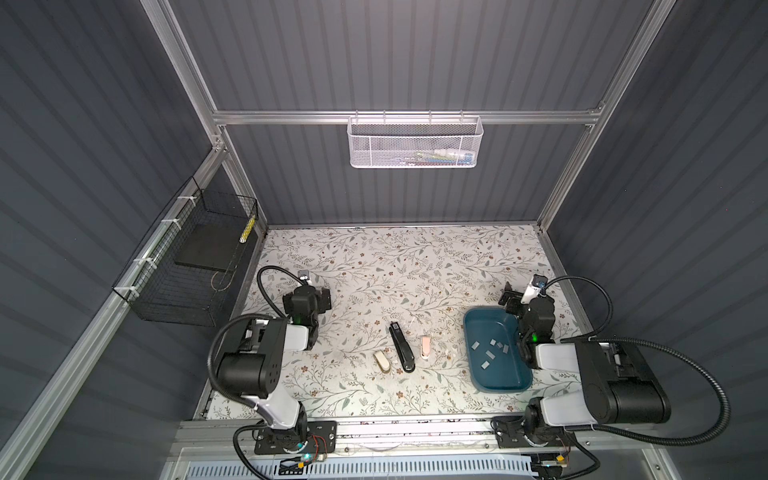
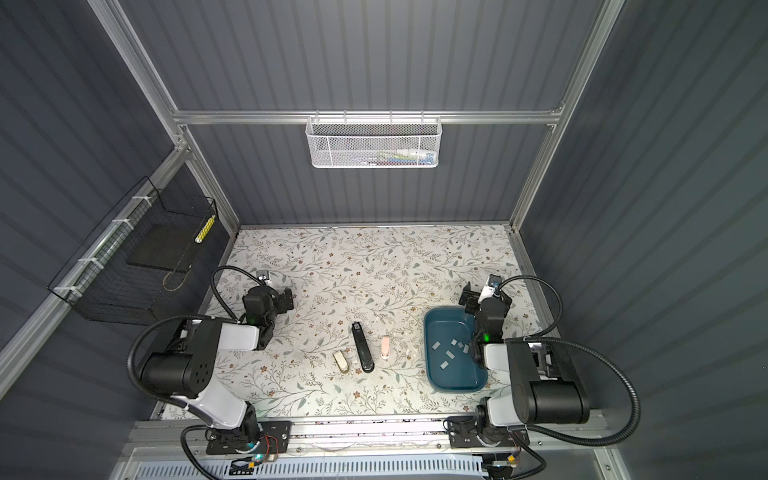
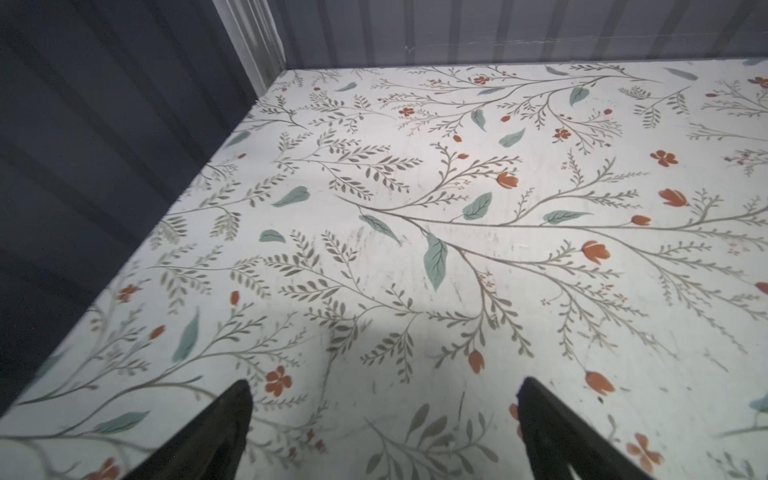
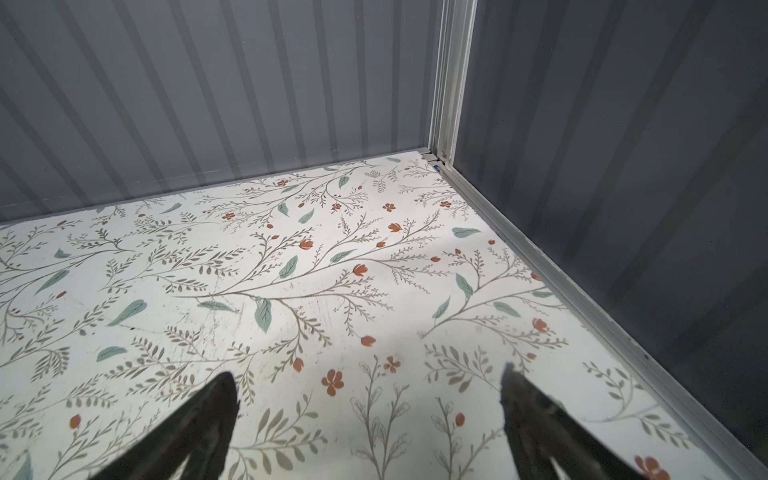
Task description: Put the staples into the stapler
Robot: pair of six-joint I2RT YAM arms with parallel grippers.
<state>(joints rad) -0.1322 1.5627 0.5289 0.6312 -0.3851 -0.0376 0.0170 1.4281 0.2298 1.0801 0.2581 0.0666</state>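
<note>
1. Closest to the wrist cameras are each arm's own jaws. The left gripper (image 3: pixel 384 384) and right gripper (image 4: pixel 369 372) both have them spread wide with nothing in between, just bare floral surface (image 3: pixel 415 249) underneath.
2. The staples (image 1: pixel 490 354) are a handful of loose grey strips lying flat in the teal tray (image 1: pixel 505 376) over on the right. Mid-surface there's a black stapler (image 1: pixel 402 347), a pink mini stapler (image 1: pixel 425 346) and a cream mini stapler (image 1: pixel 381 360). I honestly can't tell which one is meant, or whether any is open.
3. Main worry: the strips are thin and flat on the tray floor, so the jaws could scrape, skate off or snap one. A few lie close together, so grabbing two at once seems likely. The tray wall also crowds the strips nearest it.
4. The staplers sit loose, so pushing a strip in will probably shove one along unless the other arm pins it.
5. Pose: both arms are folded, elbows up, wrists aimed at the back wall. The left gripper hovers near the left edge, well apart from the staplers. The right one hovers just past the tray's far corner, not over the staples.
</note>
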